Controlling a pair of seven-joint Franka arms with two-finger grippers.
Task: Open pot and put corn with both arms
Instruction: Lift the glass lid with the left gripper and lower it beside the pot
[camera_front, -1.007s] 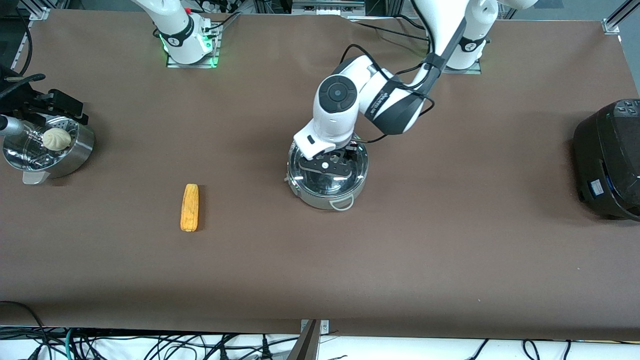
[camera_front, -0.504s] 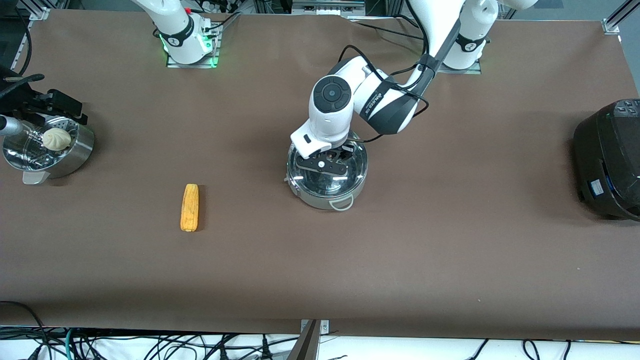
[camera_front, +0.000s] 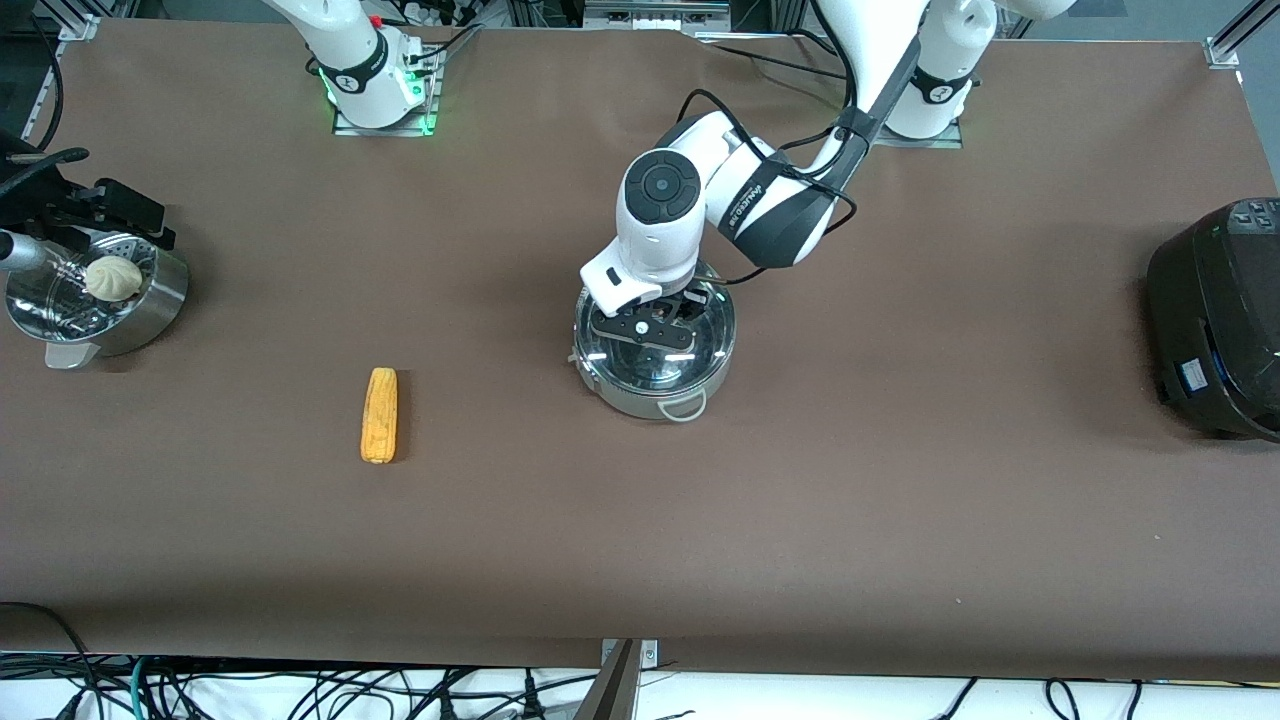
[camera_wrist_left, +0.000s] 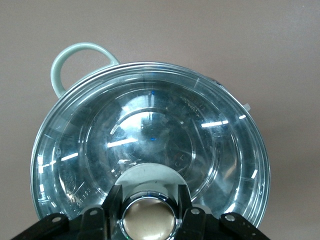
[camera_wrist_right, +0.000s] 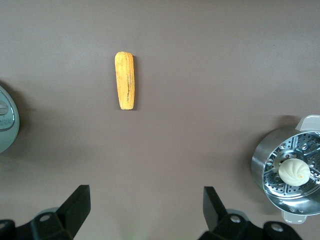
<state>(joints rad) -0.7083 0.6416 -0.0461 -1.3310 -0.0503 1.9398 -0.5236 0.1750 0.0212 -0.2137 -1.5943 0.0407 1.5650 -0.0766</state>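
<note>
Your left gripper (camera_wrist_left: 149, 220) has its jaws clamped on the lid knob (camera_wrist_left: 149, 218) of the pot (camera_front: 655, 345) at mid-counter, while your right gripper (camera_wrist_right: 145, 210) waits high over the counter, jaws wide apart, the corn (camera_front: 379, 415) lying toward the right arm's end.

bare table (camera_front: 520, 520) around corn (camera_front: 379, 415), seemingly unobstructed
</note>
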